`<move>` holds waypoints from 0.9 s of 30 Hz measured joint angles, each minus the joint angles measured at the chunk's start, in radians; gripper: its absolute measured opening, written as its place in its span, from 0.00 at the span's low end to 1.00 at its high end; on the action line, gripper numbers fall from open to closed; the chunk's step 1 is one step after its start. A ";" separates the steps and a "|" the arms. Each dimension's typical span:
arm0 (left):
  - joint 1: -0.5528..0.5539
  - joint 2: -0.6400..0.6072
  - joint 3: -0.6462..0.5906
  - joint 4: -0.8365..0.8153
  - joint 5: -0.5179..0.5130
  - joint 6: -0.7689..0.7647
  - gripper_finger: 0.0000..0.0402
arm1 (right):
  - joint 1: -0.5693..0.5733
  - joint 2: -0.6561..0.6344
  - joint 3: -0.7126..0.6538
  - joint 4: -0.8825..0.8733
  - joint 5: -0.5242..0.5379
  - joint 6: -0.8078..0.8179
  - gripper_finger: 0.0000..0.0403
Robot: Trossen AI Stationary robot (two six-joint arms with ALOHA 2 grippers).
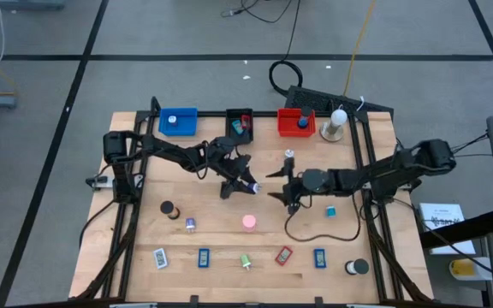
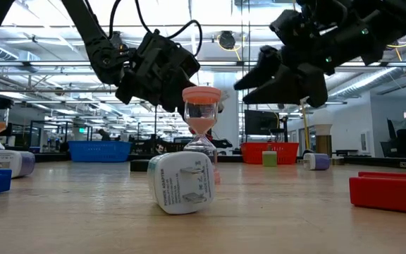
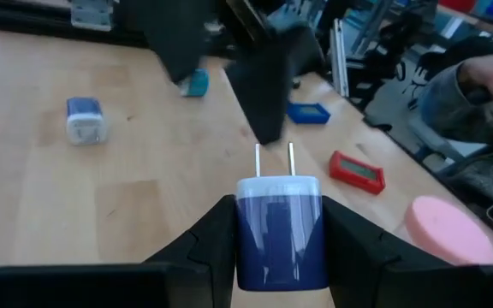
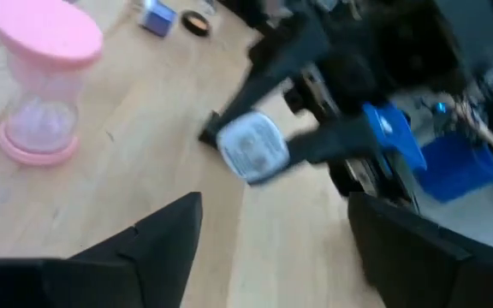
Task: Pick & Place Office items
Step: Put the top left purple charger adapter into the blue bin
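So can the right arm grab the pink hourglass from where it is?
Probably yes. The right gripper is open and empty, and the pink hourglass stands upright close by with bare table around it. The left gripper, holding a charger plug, isn't in between.

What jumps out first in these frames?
The left gripper, mid-table, is shut on a blue-and-white plug charger, its prongs pointing towards the right gripper, which is open just across from it. Next comes the pink hourglass, upright on the wood in front of both, with a white charger lying by it.
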 joint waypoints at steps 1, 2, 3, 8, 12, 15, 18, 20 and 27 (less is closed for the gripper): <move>0.000 0.000 0.000 0.003 0.003 -0.003 0.33 | 0.004 0.023 0.021 0.001 0.008 -0.019 0.73; 0.000 0.000 0.000 0.006 0.004 -0.006 0.33 | 0.007 0.044 0.040 0.002 0.023 -0.043 0.73; -0.001 0.000 0.000 0.009 0.005 -0.012 0.33 | 0.008 0.062 0.053 0.001 0.028 -0.066 0.74; -0.010 0.000 0.000 0.019 0.012 -0.022 0.33 | 0.009 0.156 0.130 -0.004 0.023 -0.149 0.71; -0.011 0.000 0.000 0.023 0.013 -0.029 0.33 | 0.009 0.198 0.174 -0.007 0.021 -0.190 0.66; -0.011 0.000 0.000 0.022 0.015 -0.029 0.33 | 0.009 0.213 0.193 0.003 0.014 -0.209 0.59; -0.011 0.000 0.000 0.025 0.014 -0.029 0.33 | 0.009 0.213 0.192 0.006 -0.029 -0.216 0.49; -0.011 0.000 0.000 0.028 0.013 -0.028 0.33 | 0.009 0.213 0.192 0.005 -0.035 -0.213 0.42; -0.009 0.000 0.000 0.030 0.016 -0.040 0.39 | 0.008 0.213 0.192 0.003 -0.035 -0.221 0.32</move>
